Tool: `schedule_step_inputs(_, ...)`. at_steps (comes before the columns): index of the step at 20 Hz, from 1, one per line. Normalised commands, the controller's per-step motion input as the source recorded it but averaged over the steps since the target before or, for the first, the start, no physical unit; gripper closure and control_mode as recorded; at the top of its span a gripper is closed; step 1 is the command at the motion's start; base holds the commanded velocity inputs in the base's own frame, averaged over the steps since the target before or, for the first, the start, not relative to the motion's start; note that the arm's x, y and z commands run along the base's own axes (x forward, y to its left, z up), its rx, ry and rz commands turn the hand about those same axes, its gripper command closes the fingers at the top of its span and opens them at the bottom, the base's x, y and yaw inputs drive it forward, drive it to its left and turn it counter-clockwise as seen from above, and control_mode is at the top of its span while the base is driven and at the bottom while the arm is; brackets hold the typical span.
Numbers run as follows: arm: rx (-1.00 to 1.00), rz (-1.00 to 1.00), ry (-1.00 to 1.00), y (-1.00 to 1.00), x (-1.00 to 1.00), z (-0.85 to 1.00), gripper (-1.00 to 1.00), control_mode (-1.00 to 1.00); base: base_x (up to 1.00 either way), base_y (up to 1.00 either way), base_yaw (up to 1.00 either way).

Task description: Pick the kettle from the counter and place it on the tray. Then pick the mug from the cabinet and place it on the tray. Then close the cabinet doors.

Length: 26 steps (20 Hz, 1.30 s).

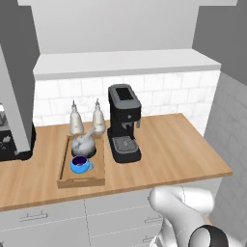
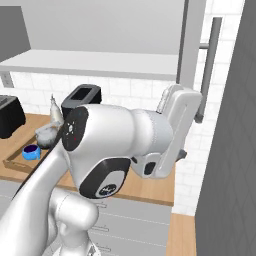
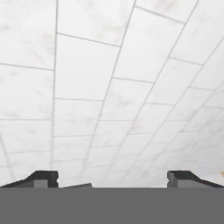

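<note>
Kettle and mug on tray, left part of counter. Gripper wide, empty, facing tiled wall. Open cabinet door right of arm; bar handle vertical.

You see arm filling foreground. Behind it, at left: tray on counter, blue mug inside, kettle beside mug. Cabinet door open, upper right.

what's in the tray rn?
Kettle at the far end and blue mug at the near end of the tray. Tray floor under them is covered.
</note>
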Motion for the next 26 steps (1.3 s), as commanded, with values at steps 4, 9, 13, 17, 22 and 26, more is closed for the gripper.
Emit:
schedule_step_inputs(4,0.0,0.0,0.0,-0.15,0.05,0.0,-1.0,-1.0,0.0,0.0,0.0)
schedule_step_inputs(9,0.0,0.02,0.0,-0.24,0.21,-0.09,-1.0,-1.0,0.0,0.0,0.0)
schedule_step_inputs(13,0.0,0.06,0.0,-0.23,0.16,-0.12,-1.0,-1.0,0.0,0.0,0.0)
schedule_step_inputs(17,0.0,0.09,0.0,-0.21,0.23,-0.12,-1.0,-1.0,0.0,0.0,0.0)
schedule_step_inputs(22,0.0,0.16,0.0,-0.13,0.3,-0.03,-1.0,-1.0,0.0,0.0,0.0)
schedule_step_inputs(26,0.0,0.17,0.0,0.01,0.28,0.0,-1.0,-1.0,0.0,0.0,0.0)
